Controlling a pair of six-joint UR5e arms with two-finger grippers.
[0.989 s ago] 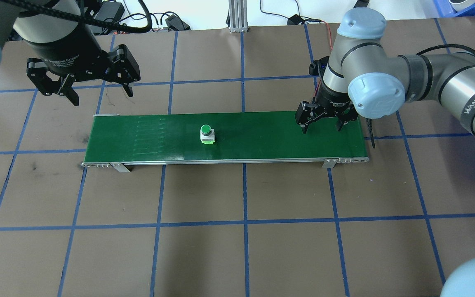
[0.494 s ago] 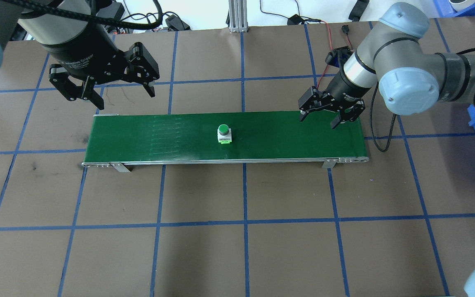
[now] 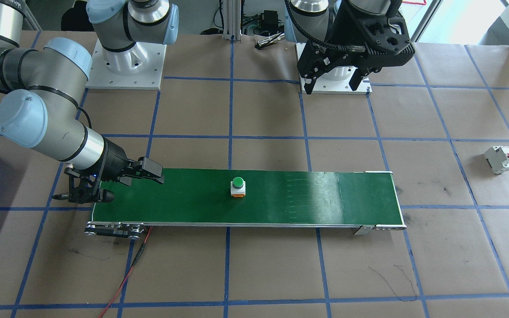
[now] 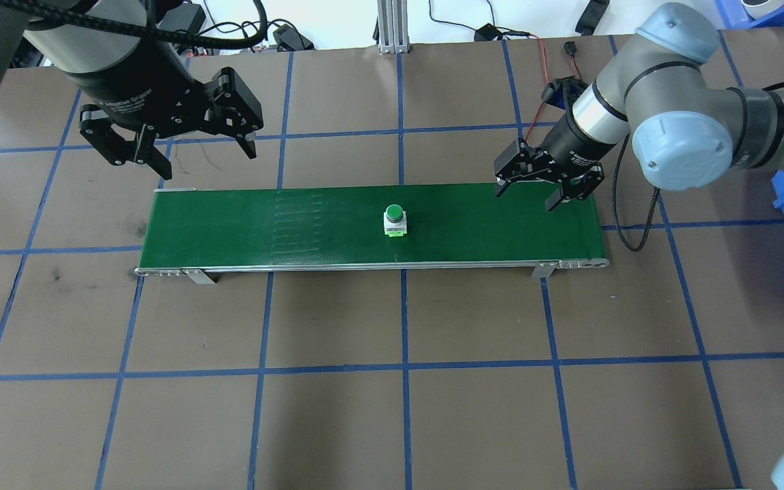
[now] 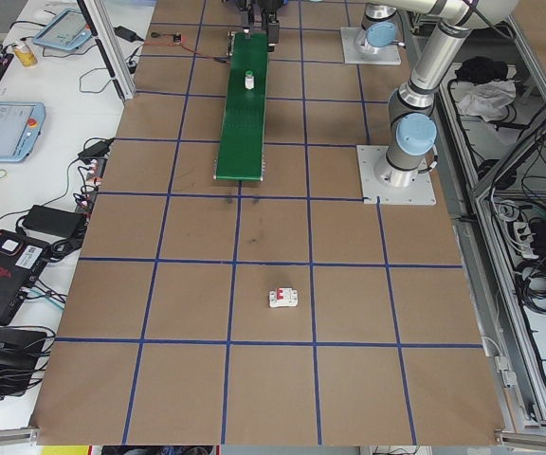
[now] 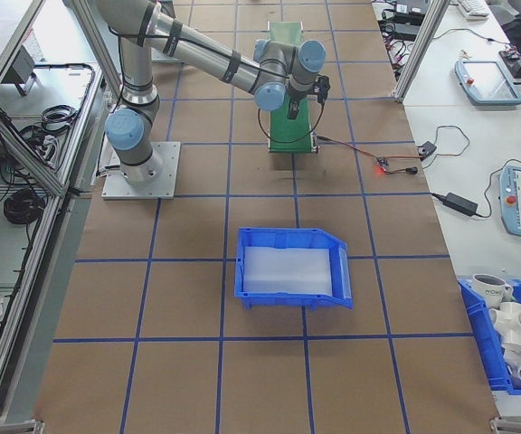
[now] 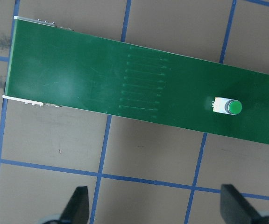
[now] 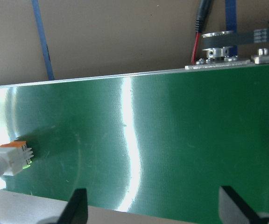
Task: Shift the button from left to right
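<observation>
The button (image 4: 394, 220) has a round green cap, a white body and an orange base (image 3: 237, 186). It stands upright near the middle of the green conveyor belt (image 4: 229, 224). My left gripper (image 4: 207, 163) hangs open and empty above the table behind the belt's left end; its wrist view shows the button (image 7: 228, 106) far off on the belt. My right gripper (image 4: 525, 200) is open and tilted, low over the belt's right end. In the right wrist view the button (image 8: 10, 158) sits at the left edge, well away from the fingers.
A white circuit breaker (image 3: 499, 159) with a red lever lies on the table beyond the belt's left end. A blue bin (image 6: 292, 267) sits on the robot's right side. A red cable (image 3: 126, 274) runs from the belt's right end.
The button has travelled rightward along the belt. My left gripper moved right, then held still. My right gripper tilted in place over the belt's right end.
</observation>
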